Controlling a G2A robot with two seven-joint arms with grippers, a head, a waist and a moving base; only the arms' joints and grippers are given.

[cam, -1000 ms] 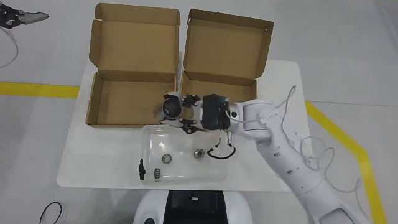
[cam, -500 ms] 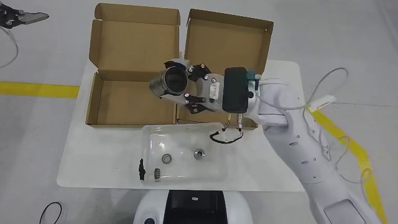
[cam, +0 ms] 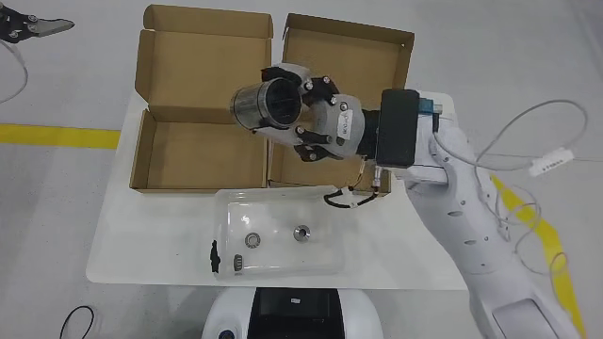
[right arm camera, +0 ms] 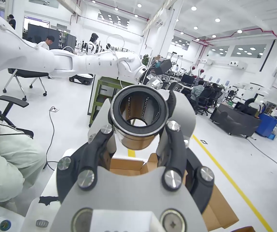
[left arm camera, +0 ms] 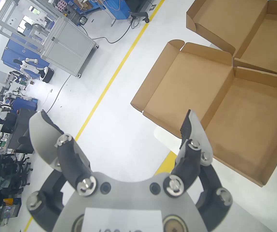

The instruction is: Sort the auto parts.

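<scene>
My right gripper (cam: 283, 108) is shut on a steel cylindrical bearing (cam: 256, 104), a hollow sleeve with a black rim (right arm camera: 139, 119). It hangs in the air over the seam between two open cardboard boxes, the left box (cam: 203, 155) and the right box (cam: 339, 66). Its fingers (right arm camera: 180, 119) clamp the sleeve's sides. My left gripper (left arm camera: 115, 121) stands open and empty far off the table's left side (cam: 33, 26), above the floor. A clear plastic tray (cam: 325, 254) at the table's front holds a few small metal parts (cam: 252, 240) (cam: 301, 233) and a black piece (cam: 215, 258).
The white table (cam: 424, 141) has bare room to the right of the boxes. Both boxes (left arm camera: 249, 112) (left arm camera: 230, 13) look empty inside, with lids folded back. A black cable loop (cam: 350, 198) hangs under the right wrist near the tray's far edge.
The right gripper held the bearing well above the table and carried it almost straight up. The left gripper stayed still.
</scene>
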